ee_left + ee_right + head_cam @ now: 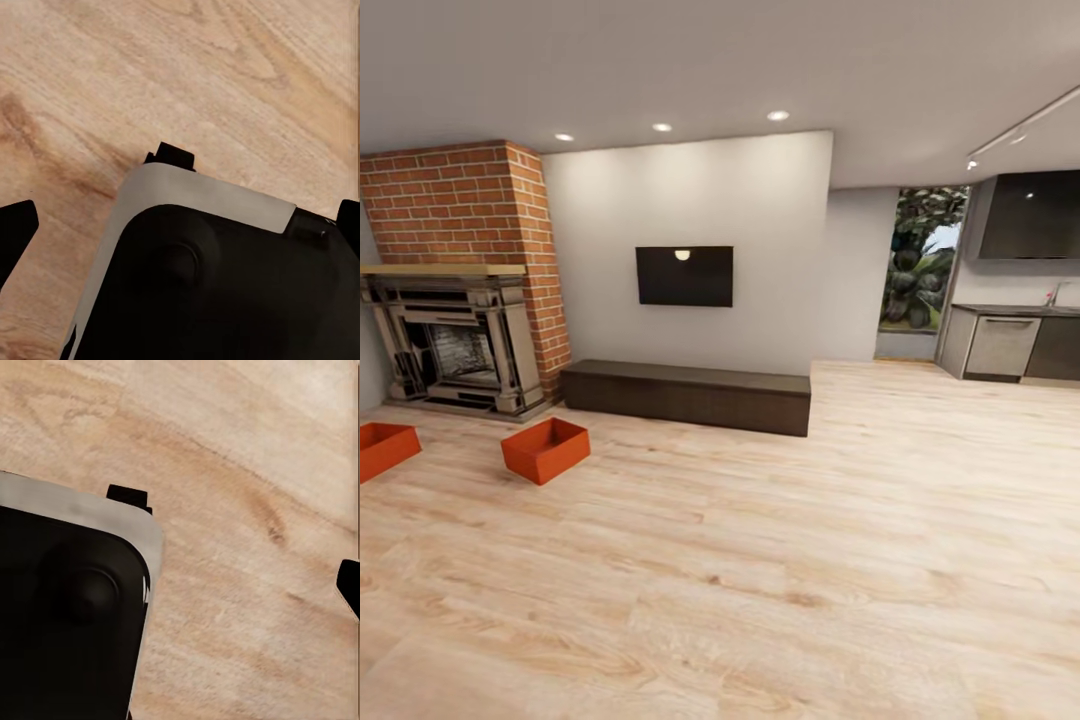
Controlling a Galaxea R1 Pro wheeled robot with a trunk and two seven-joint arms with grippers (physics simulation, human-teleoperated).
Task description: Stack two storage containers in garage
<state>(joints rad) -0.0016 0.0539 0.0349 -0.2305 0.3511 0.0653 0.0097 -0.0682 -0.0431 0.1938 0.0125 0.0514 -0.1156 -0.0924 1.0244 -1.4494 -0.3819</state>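
Two red-orange storage containers stand on the light wood-plank flooring of the living room, in front of the fireplace. One container (546, 449) sits left of centre in the head view, and the other (382, 449) is cut by the left edge. In the left wrist view my left gripper (180, 232) is open, with its dark fingertips (15, 232) at both picture edges and nothing between them. My right gripper (180, 592) hangs over the planks in the right wrist view, with one fingertip (350, 585) at the edge, spread wide and empty. Both grippers are far from the containers.
A long dark brown chest (690, 395) runs along the white wall under a black screen (684, 276). The red brick chimney (470, 205) and ornate mantel (455, 340) stand at the left. Kitchen cabinets (1010, 345) are at the far right. My black, white-rimmed base (210, 285) lies under both grippers.
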